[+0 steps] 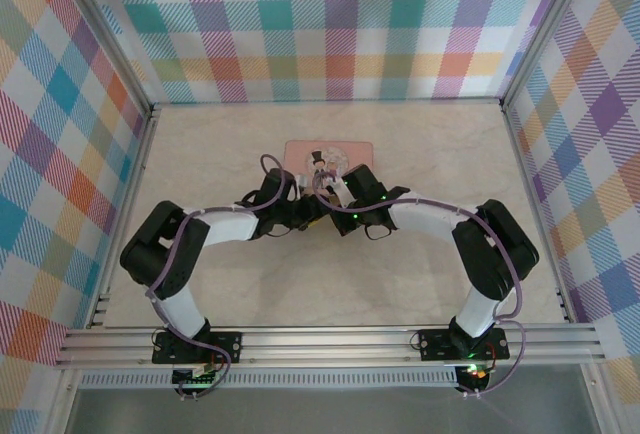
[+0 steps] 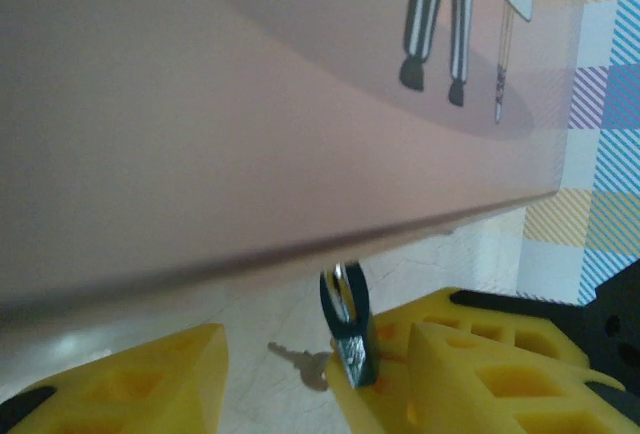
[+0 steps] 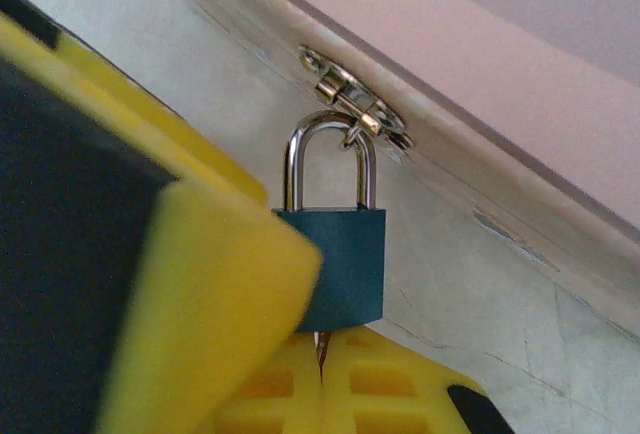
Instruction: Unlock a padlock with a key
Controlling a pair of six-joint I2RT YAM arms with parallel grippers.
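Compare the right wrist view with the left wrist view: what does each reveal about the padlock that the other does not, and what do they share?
Right wrist: the padlock face-on, its silver shackle hooked through a metal clasp. Left wrist: the padlock edge-on, a silvery key low beside it, and striped legs printed on the lid. Shared: the teal padlock, the pink tin, yellow tool fingers and the pale table.

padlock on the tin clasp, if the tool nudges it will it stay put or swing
The padlock is looped through the clasp of the tin, so it probably pivots rather than sliding away. Its body looks smooth and small, so a grip may slip.
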